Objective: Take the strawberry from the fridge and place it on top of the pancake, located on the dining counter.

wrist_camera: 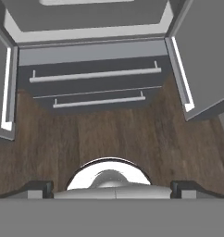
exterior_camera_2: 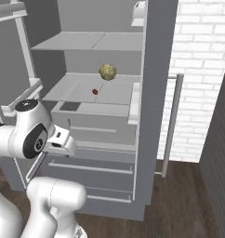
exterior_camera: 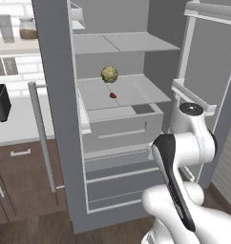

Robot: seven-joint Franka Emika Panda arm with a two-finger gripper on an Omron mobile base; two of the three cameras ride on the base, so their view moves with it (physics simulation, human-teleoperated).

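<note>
The fridge [exterior_camera: 60, 119] is seen with both doors swung open, its pale grey shelves and bottom drawers exposed. The strawberry [exterior_camera: 112, 95] is found on the middle shelf [exterior_camera: 136, 93], roughly midway between the shelf's left and right edges and nearer its front edge than the lumpy yellowish-green ball [exterior_camera: 109, 74], which is placed just behind it toward the back wall; the two are near each other but apart. From the right base view the strawberry [exterior_camera_2: 95, 92] is likewise seen in front of and slightly left of the ball [exterior_camera_2: 108, 72]. The white arm is folded low in front of the fridge, well below the shelf carrying the strawberry. In the hand view the claw [wrist_camera: 112, 187] is directed downward at the dark wooden floor [wrist_camera: 114, 134], with the two bottom drawers' bar handles [wrist_camera: 95, 75] seen above; its two fingertips [wrist_camera: 37, 187] are held wide apart at opposite sides, and nothing is gripped between them. A white counter [exterior_camera: 15, 124] with a black appliance [exterior_camera: 0, 102] is seen left of the fridge.
</note>
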